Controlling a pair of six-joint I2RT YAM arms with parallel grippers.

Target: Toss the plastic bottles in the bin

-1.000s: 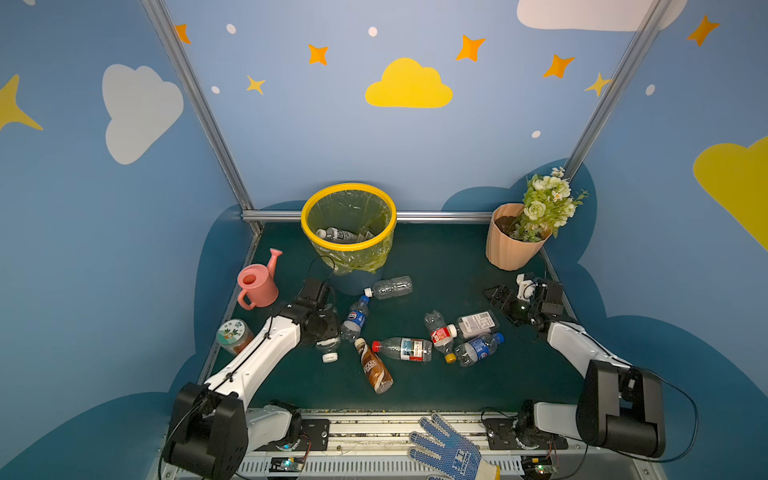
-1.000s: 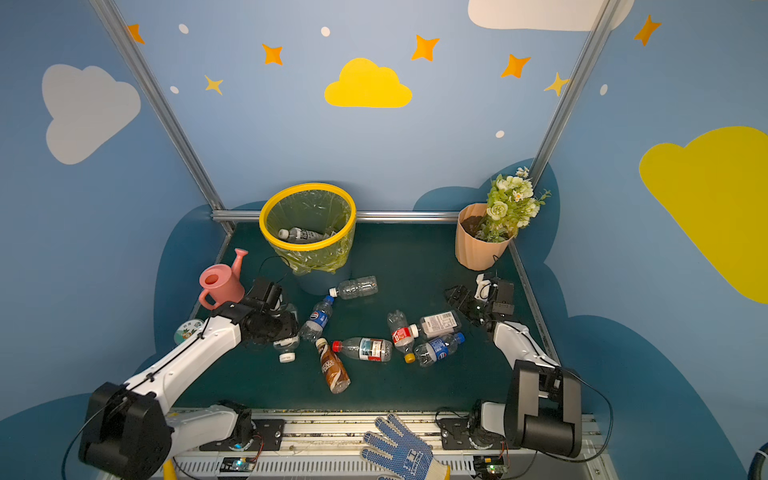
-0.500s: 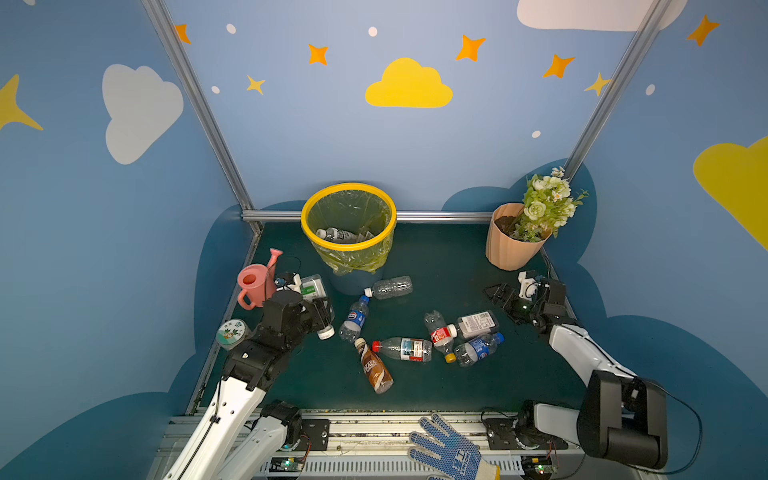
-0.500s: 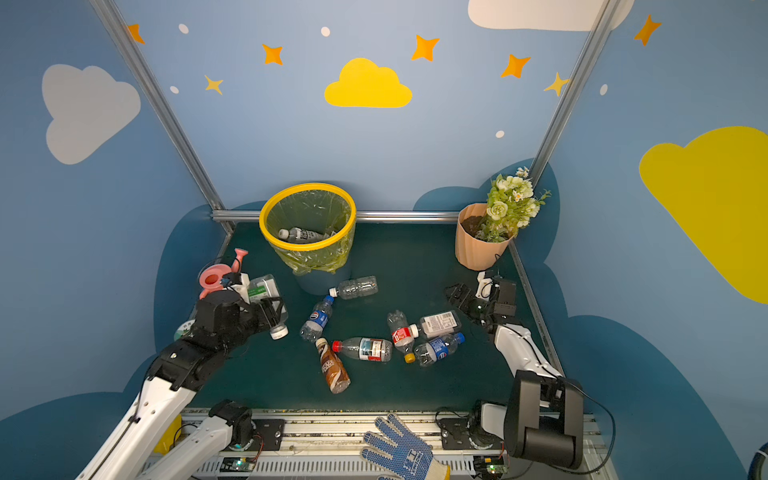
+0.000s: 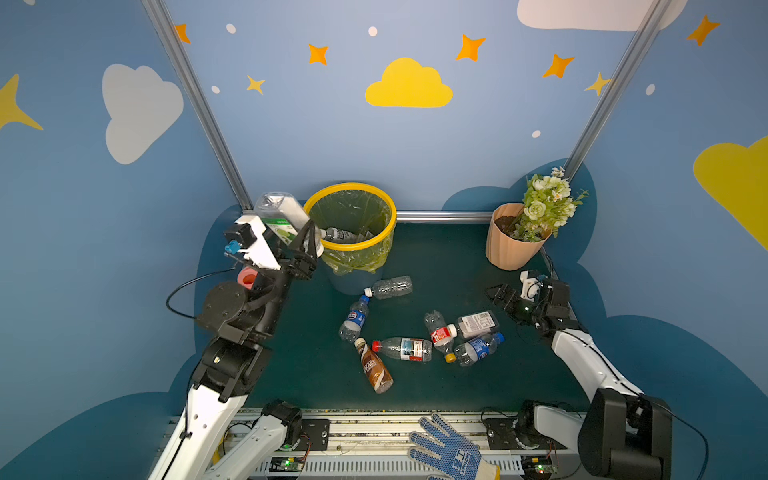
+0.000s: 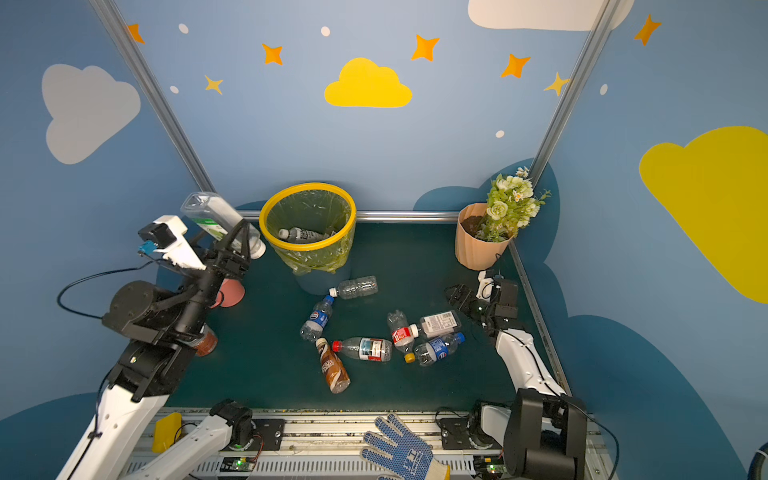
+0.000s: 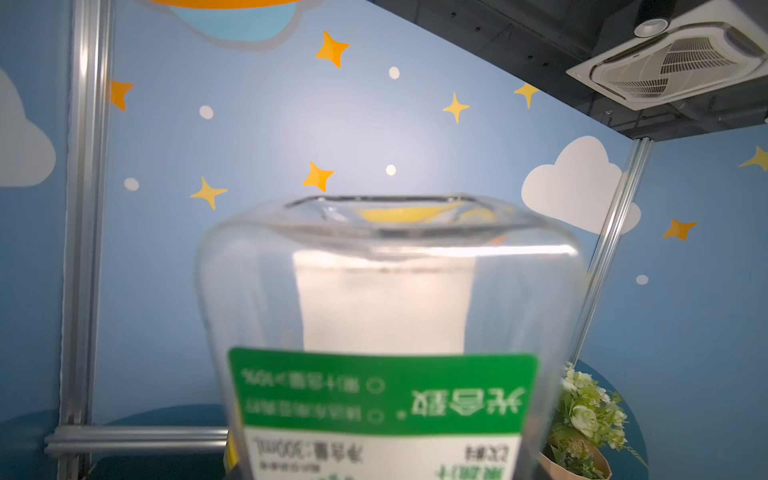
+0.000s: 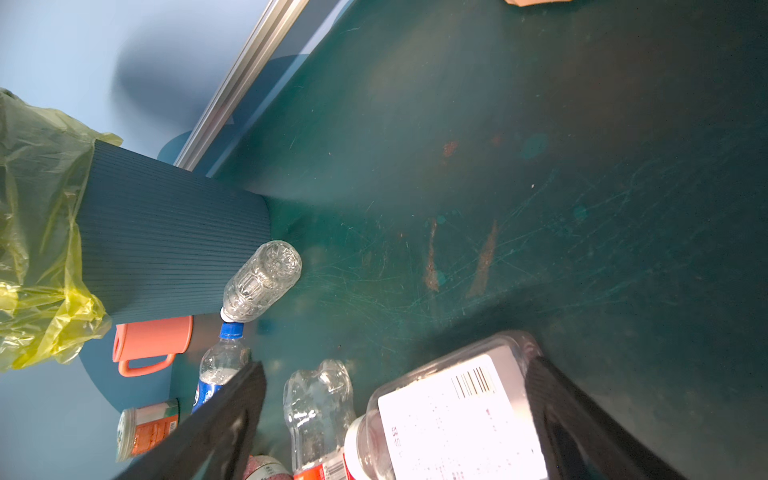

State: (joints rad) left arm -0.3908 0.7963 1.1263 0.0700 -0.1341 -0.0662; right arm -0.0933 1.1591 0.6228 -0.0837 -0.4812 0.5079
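Floor (image 5: pixel 457 257) is holding seven bottles (image 5: pixel 401 348), bin (image 5: pixel 351 185) one bottle (image 5: pixel 343 235); your left pincer (image 5: pixel 301 239) is pinching another bottle (image 5: pixel 278 212), right pincer (image 5: pixel 498 293) spreading wide.

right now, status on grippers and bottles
left gripper shut on green-label bottle, raised beside bin. right gripper open, low near white-label bottle. seven bottles on mat; nothing blocking bin.

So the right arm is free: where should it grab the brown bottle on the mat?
I'd grip the brown bottle across its lower body, from above, jaws spanning its width. It lies flat on its side, and its cap end sits close to the red-capped bottle, while the base end is free.
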